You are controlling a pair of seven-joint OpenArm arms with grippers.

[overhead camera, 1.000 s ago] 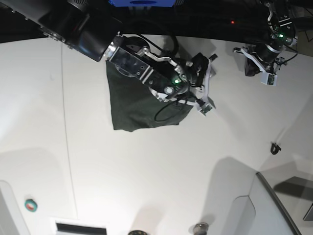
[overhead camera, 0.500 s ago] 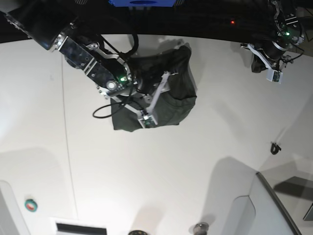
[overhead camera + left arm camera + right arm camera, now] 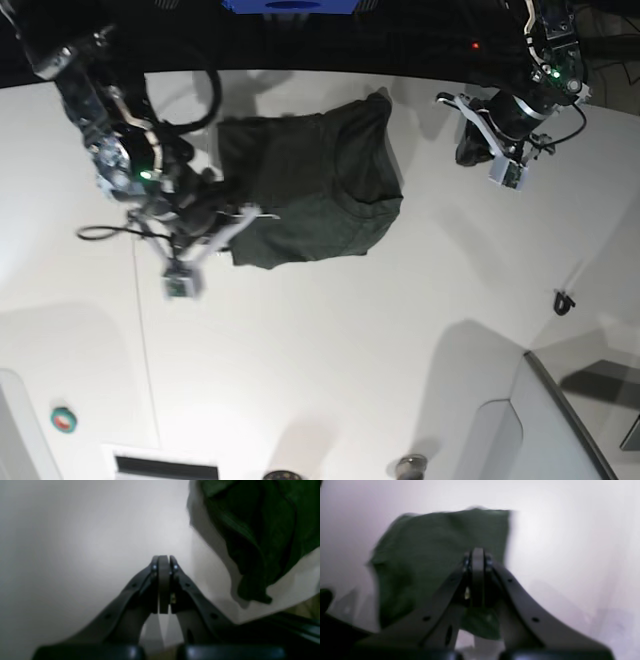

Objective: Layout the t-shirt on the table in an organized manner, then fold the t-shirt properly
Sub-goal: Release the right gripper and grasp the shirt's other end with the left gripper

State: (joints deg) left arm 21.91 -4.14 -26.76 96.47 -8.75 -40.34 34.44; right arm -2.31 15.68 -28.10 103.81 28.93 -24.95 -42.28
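Since a second ago the right gripper [image 3: 185, 268] has swung off the t-shirt [image 3: 310, 185] to its side, jaws now pressed together on nothing; left gripper [image 3: 505, 165] hangs off the other side, jaws also pressed together, empty; shirt lies bunched and partly folded near the far edge of the table [image 3: 330, 350]; my worry is the next grab pinches two layers at once and drags the whole lump instead of spreading it; it could also slide off that far edge.
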